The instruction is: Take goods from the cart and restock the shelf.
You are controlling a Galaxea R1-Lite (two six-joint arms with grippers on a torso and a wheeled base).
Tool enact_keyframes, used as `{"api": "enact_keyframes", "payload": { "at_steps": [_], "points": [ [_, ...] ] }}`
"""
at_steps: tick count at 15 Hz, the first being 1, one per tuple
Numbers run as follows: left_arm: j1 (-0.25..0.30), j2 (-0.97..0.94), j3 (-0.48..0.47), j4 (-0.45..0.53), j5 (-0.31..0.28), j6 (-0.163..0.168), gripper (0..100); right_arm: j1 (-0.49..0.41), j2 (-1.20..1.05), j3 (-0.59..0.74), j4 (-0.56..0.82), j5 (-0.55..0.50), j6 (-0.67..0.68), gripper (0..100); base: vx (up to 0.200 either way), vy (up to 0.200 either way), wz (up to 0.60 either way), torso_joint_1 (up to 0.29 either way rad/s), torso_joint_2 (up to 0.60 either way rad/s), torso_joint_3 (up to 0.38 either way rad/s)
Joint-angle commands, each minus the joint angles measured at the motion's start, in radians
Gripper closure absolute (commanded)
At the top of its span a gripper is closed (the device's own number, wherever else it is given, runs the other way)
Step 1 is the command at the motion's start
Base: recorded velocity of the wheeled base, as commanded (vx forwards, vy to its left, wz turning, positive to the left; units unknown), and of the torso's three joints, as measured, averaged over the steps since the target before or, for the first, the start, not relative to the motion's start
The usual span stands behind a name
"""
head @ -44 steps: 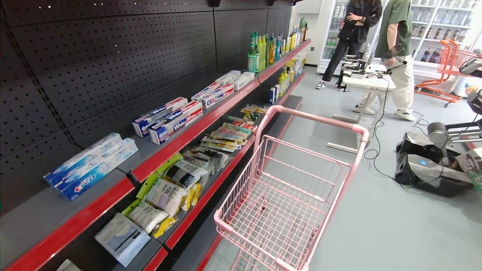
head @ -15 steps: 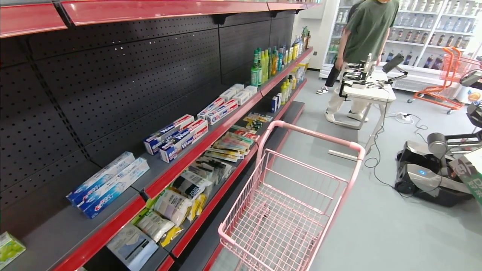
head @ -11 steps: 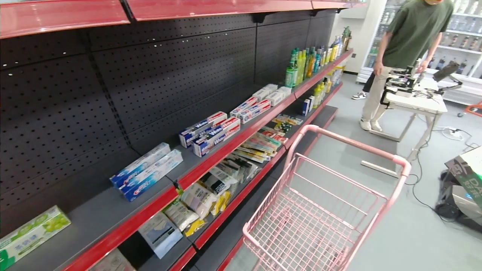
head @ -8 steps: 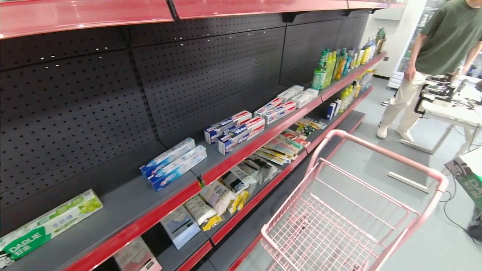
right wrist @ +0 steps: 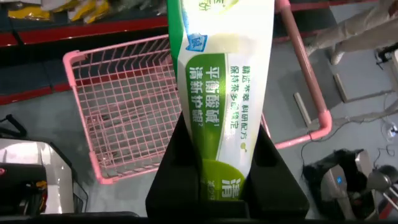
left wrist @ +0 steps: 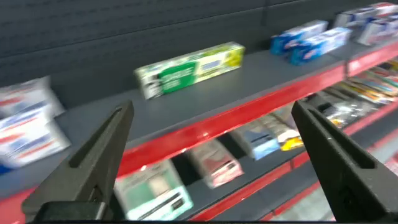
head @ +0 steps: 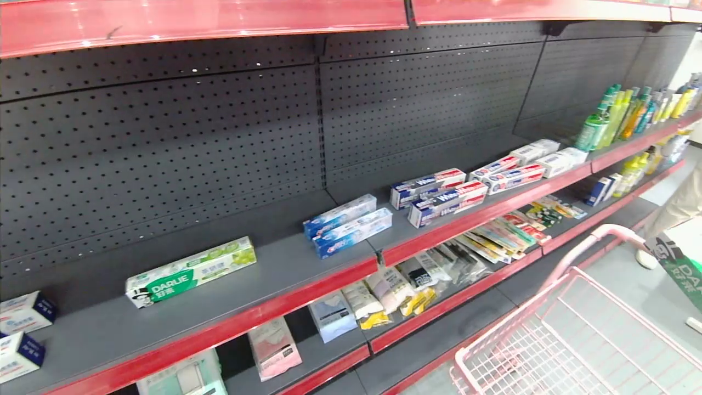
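Left fingers point(left wrist: 99, 155) spread wide before shelf edge point(left wrist: 205, 134), right fingers point(right wrist: 177, 165) clamped on toothpaste box point(right wrist: 221, 74) above cart point(right wrist: 78, 99)

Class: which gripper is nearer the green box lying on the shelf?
Left. The left gripper faces the shelf box, open. The right gripper holds a second box over the cart.

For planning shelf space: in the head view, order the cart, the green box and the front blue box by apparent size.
1. Cart.
2. Green box.
3. Blue box; it lies farther away, so this last ranking is unsure.
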State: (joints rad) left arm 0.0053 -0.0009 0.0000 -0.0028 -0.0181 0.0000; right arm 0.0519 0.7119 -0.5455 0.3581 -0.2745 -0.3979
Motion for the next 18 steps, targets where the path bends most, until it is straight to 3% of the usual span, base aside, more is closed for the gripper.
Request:
{"api": "enact_keyframes", "payload": {
  "at_steps": [1,7,14,18],
  "points": [
    [0.001,0.001,0.0,0.0,0.0,0.0,0,0.0,0.003,-0.001,-0.001,0.0,0.001,100,0.0,0.0,0.6,-0.002,0.0,-0.002],
    [0.001,0.001,0.0,0.0,0.0,0.0,0,0.0,0.012,-0.001,-0.002,0.0,-0.001,100,0.0,0.0,0.6,0.003,0.0,0.002],
    [0.001,0.001,0.0,0.0,0.0,0.0,0,0.0,0.012,0.016,-0.025,0.011,0.03,100,0.0,0.0,0.0,0.0,0.0,0.0],
    [0.001,0.002,0.0,0.0,-0.002,0.003,0,0.002,0.009,0.088,-0.159,0.07,0.067,100,0.0,0.0,0.0,0.0,0.0,0.0]
  ]
}}
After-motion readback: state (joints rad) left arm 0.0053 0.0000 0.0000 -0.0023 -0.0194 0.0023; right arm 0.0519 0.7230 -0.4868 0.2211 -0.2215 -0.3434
